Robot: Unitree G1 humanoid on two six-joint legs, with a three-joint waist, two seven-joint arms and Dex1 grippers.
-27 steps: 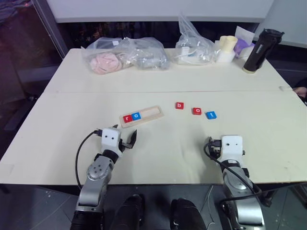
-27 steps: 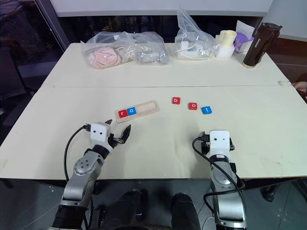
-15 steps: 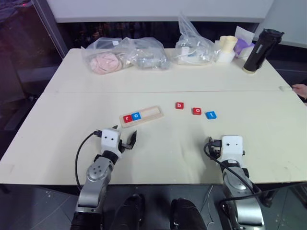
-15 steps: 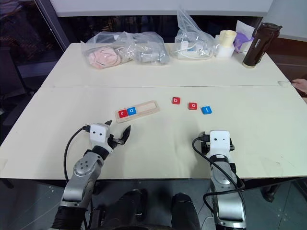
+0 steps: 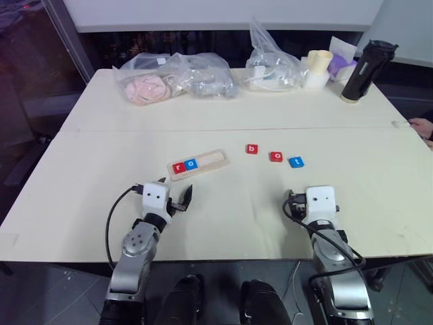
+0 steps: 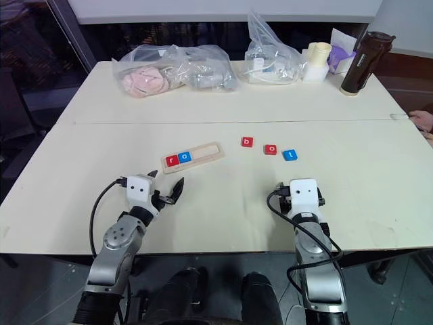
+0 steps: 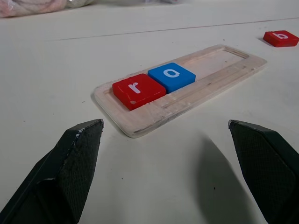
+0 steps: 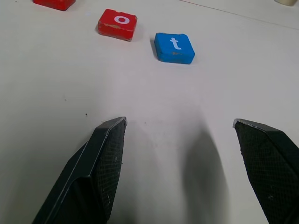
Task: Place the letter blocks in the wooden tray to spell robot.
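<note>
Left gripper (image 7: 166, 135) spread wide, empty, right gripper (image 8: 180, 135) likewise

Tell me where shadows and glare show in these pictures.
Left wrist view: soft finger shadows on the table, short of the wooden tray. Right wrist view: the same below the blue t block. Left eye view: glare on the plastic bags.

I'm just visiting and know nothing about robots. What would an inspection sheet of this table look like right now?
Surface: pale table, seam across.
Job's things: wooden tray holds red r and blue o; red b, red o, blue t loose beside it.
Clutter: plastic bags, cups, dark bottle at far edge.
Grippers: left gripper and right gripper empty, jaws open.
Cables: black cable on left arm.
Surroundings: a person's hand.
</note>
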